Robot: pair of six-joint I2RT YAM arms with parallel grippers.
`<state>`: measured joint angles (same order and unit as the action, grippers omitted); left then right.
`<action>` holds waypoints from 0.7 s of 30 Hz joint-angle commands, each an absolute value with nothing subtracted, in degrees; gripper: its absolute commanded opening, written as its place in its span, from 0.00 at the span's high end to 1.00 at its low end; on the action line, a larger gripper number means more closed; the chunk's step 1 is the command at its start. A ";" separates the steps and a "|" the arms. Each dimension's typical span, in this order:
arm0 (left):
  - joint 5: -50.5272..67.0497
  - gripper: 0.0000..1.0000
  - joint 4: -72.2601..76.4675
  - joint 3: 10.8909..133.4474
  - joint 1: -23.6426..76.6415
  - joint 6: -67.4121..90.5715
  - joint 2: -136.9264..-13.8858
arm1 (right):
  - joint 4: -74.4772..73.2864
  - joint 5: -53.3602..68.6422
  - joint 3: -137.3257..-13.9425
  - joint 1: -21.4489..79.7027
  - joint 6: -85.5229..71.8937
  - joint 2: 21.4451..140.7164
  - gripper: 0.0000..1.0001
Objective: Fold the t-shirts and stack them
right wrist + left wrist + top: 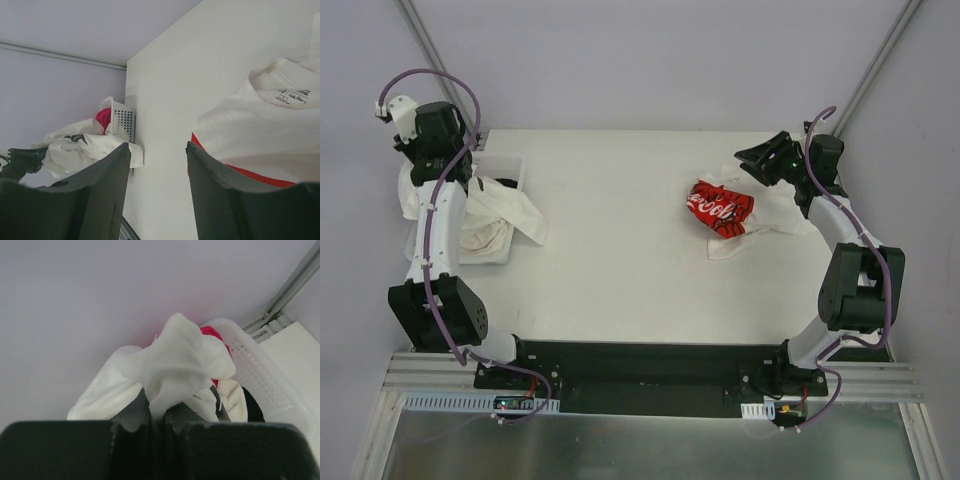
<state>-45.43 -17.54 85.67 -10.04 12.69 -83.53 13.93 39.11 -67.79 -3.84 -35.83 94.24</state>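
Bunched t-shirt (175, 370): soft, thin off-white cloth crumpled into loose folds, lifted over the basket at the far left corner of the bench (620, 230).
Left tool (157, 412): pinched narrow on that cloth.
Basket (265, 375): white perforated plastic, with more off-white cloth and some red inside.
Second t-shirt (250, 120): rumpled on the bench's right side; the printed neck label is too small to read.
Red print (720, 205): part of that shirt, with white Coca-Cola script.
Right tool (159, 150): half spread, empty, near that shirt.

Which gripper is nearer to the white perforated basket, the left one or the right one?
Left. The left gripper is beside the basket, shut on a t-shirt; the right gripper is open across the table, near another t-shirt.
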 commanded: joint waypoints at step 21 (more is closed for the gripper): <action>13.12 0.01 -17.41 93.00 4.56 8.78 -82.80 | 16.87 40.52 -66.01 -4.13 -35.16 91.50 0.47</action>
<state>-7.01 -19.86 92.66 1.41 12.73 -88.29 14.11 39.86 -67.64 -3.99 -35.77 94.24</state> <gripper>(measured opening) 0.992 0.526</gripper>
